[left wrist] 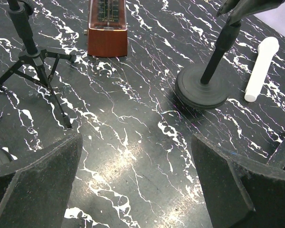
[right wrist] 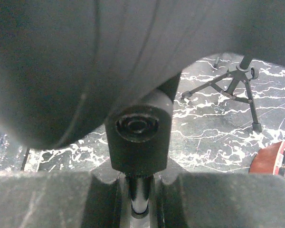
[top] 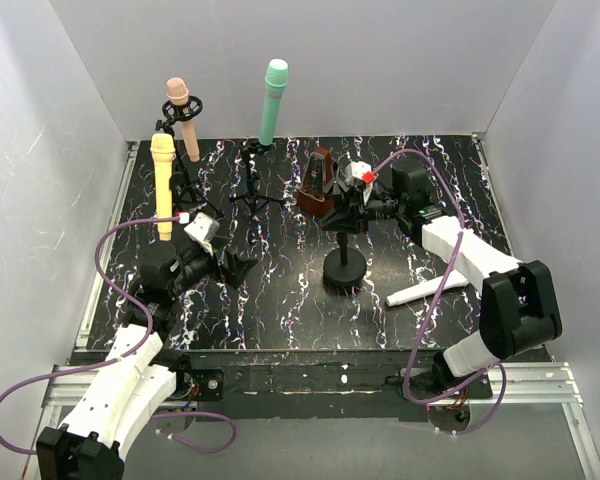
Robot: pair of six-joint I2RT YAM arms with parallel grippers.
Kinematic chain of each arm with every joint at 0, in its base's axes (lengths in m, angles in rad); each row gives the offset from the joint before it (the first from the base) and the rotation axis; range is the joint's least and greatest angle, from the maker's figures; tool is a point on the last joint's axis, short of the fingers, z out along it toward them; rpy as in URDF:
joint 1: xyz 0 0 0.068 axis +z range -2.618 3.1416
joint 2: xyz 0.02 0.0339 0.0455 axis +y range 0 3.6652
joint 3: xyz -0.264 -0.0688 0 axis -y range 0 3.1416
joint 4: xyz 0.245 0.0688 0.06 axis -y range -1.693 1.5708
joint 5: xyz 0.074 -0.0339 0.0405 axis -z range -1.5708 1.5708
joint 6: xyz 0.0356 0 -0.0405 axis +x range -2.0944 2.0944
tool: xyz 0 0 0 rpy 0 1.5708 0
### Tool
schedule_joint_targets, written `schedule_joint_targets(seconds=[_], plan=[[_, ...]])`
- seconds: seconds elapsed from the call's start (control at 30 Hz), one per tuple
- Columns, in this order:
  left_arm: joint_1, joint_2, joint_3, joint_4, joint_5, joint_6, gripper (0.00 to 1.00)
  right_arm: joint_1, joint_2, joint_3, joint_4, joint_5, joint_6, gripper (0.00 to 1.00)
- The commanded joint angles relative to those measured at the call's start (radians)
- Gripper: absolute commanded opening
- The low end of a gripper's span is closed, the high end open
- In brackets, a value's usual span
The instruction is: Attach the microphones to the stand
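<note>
A white microphone point(top: 425, 290) point(left wrist: 262, 69) lies flat on the table, right of the round-base stand point(top: 344, 268) point(left wrist: 202, 89). My right gripper point(top: 343, 212) point(right wrist: 140, 192) is shut on that stand's thin pole just under its black clip holder point(right wrist: 137, 137). The peach-pink microphone point(top: 179, 115), pale yellow microphone point(top: 163, 185) and teal-green microphone point(top: 273, 100) stand upright in stands at the back left. My left gripper point(top: 238, 268) point(left wrist: 137, 183) hovers open over bare table, left of the round base, with nothing between its fingers point(left wrist: 35, 180).
A brown pyramid-shaped metronome point(top: 318, 183) point(left wrist: 107, 28) stands behind the round-base stand. The black tripod point(top: 252, 190) point(left wrist: 35, 61) point(right wrist: 237, 88) under the teal microphone spreads its legs at the back centre. White walls close in the black marbled table point(top: 280, 320).
</note>
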Motion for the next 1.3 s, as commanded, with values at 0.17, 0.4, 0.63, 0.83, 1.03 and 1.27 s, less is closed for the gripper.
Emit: schedule_joint_targets(seconds=[0.17, 0.4, 0.63, 0.83, 1.03, 1.27], plan=[[-0.003, 0.004, 0.006, 0.011, 0.001, 0.005, 0.98, 0.013, -0.03, -0.1, 0.083, -0.03, -0.17, 0.23], [-0.001, 0.007, 0.009, 0.009, 0.002, 0.004, 0.98, 0.004, -0.09, -0.165, -0.013, -0.037, -0.262, 0.5], [-0.001, 0.0, 0.006, 0.011, 0.005, 0.004, 0.98, -0.051, -0.186, -0.203, -0.107, -0.042, -0.275, 0.86], [-0.003, -0.005, 0.006, 0.015, 0.013, 0.001, 0.98, -0.107, -0.258, -0.191, -0.318, 0.006, -0.363, 0.88], [-0.003, -0.022, 0.006, 0.018, 0.013, -0.009, 0.98, -0.235, -0.34, -0.217, -0.483, -0.048, -0.501, 0.89], [-0.003, -0.03, 0.009, 0.063, 0.021, -0.096, 0.98, -0.318, -0.465, -0.214, -0.718, 0.032, -0.561, 0.91]])
